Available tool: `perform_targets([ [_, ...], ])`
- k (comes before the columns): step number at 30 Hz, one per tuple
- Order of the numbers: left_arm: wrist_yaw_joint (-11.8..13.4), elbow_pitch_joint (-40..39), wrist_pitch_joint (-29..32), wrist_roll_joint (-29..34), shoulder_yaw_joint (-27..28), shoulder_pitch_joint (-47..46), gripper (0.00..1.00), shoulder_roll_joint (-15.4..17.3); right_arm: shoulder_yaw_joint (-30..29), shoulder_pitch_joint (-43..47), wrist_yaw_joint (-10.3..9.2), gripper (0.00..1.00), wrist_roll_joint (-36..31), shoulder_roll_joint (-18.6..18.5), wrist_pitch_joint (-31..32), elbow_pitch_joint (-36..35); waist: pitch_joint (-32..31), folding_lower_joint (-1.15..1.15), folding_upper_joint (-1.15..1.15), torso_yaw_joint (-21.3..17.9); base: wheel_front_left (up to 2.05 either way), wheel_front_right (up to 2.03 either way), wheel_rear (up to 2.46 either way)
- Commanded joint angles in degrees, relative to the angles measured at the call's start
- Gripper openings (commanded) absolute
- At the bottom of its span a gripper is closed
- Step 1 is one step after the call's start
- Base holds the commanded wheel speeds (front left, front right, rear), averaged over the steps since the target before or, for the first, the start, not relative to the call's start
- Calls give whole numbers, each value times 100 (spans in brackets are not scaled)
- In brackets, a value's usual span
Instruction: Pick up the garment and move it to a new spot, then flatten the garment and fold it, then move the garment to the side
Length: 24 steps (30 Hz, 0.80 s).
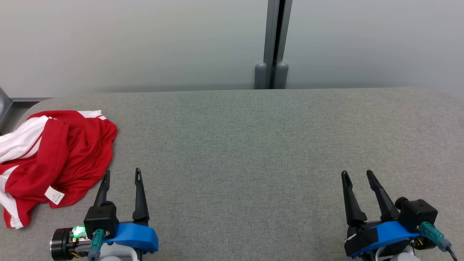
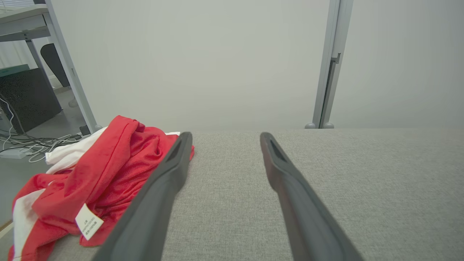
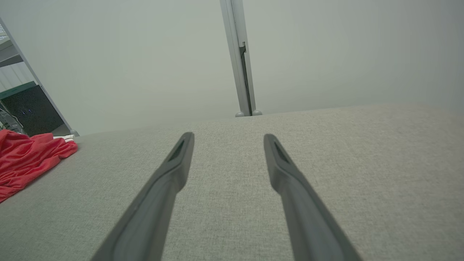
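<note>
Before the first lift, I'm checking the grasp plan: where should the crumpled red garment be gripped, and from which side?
Probably the raised red fold on the garment's right half, reached from the right by the open left gripper beside it. That ridge stands up off the grey surface, so jaws can straddle it.

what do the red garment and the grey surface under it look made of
The red garment: thin knit, probably polyester sports mesh; fine dimpled texture, faint sheen. The grey surface: matte woven cloth, with a speckled weave; what lies beneath is hidden.
</note>
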Motion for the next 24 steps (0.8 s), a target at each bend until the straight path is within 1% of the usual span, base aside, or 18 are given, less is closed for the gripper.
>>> perform_targets([
  [1,-6,13,-28,-16,29,-69,100,-1,-9,-49,10,100,-2,-35,-25,19,-7,0,0,1,0,0,0],
  [24,-79,98,-28,-17,121,-95,100,-41,-39,-81,7,100,59,-35,-25,164,-14,0,0,73,0,0,0],
])
